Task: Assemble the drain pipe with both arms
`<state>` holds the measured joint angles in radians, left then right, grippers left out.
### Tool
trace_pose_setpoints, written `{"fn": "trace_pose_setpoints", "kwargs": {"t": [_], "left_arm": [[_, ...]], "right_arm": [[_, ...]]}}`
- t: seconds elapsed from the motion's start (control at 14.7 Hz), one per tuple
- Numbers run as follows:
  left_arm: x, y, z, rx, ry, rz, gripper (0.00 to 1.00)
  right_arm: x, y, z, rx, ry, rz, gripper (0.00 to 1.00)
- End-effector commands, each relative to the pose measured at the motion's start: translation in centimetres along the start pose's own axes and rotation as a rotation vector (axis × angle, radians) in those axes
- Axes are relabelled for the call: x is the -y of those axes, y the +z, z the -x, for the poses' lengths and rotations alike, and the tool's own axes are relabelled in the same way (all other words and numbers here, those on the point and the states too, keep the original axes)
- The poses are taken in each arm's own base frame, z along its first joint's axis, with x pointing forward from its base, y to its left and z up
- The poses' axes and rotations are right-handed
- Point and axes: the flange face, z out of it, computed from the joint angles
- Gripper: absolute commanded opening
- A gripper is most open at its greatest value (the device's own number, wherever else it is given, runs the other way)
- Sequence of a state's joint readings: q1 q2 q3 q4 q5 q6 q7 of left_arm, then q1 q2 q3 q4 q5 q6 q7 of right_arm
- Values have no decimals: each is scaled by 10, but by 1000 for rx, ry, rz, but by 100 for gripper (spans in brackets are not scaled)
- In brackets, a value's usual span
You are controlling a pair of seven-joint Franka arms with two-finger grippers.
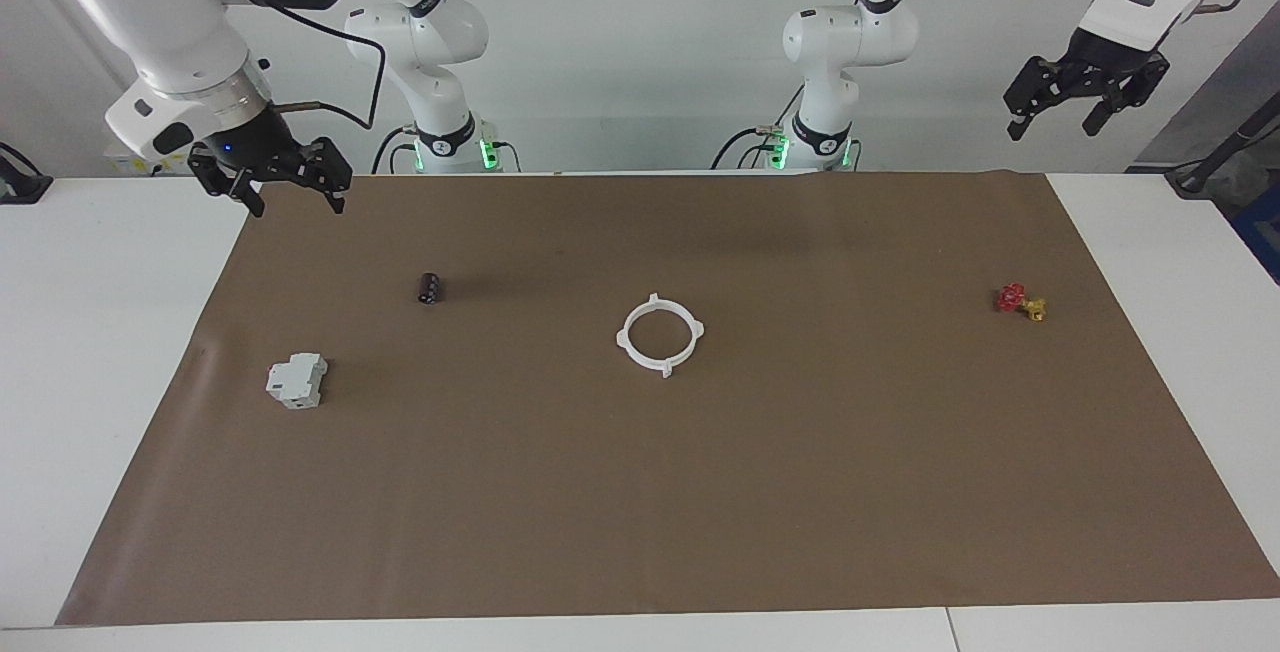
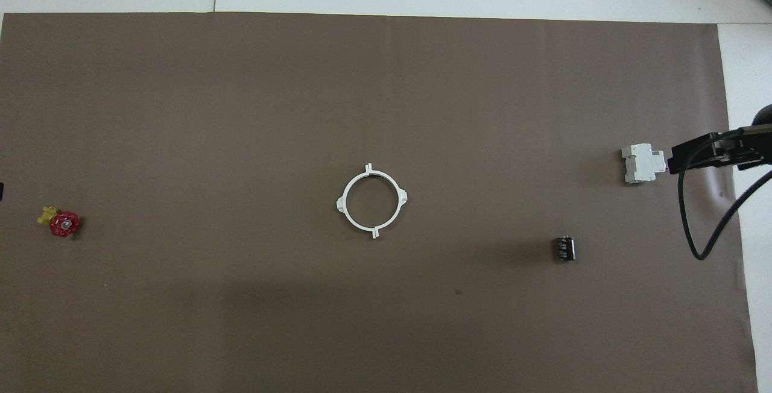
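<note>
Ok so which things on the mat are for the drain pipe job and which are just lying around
For the job:
- drain pipe, one closed white ring mid-mat
- left gripper, open, empty
- right gripper, open, empty

Lying about:
- grey-white block
- black cylinder
- red and yellow valve

Matt brown paper sheet (image 1: 640, 492) covers the table; on it, a smooth white plastic ring (image 1: 660, 334).
</note>
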<state>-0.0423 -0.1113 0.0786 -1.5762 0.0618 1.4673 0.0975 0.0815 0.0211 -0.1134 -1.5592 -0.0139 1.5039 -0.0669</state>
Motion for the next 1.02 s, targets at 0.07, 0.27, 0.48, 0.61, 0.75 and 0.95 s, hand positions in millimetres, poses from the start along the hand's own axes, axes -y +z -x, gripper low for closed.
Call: {"fn": "trace_pose_setpoints", "kwargs": {"t": [0.07,0.27,0.48,0.61,0.75,0.95], "left_arm": [[-1,50,-28,42,1,20,100],[3,60,-36,69,-10,42,100],[4,62,-34,82,-12,43,100],[12,65,-33,87,-28,44,100],[11,64,-33,82,-26,43,100],[11,63,-34,73,-20,42,100]], "right_arm": [[-1,-3,3,-15,7,-22,100],[-1,-3,3,-15,6,-22,100],[-1,-3,3,-15,7,-22,100],[-1,-3,3,-15,7,-22,100],[-1,-2,3,-13,4,-22,100],[-2,-3,2,-21,3,-22,100]]}}
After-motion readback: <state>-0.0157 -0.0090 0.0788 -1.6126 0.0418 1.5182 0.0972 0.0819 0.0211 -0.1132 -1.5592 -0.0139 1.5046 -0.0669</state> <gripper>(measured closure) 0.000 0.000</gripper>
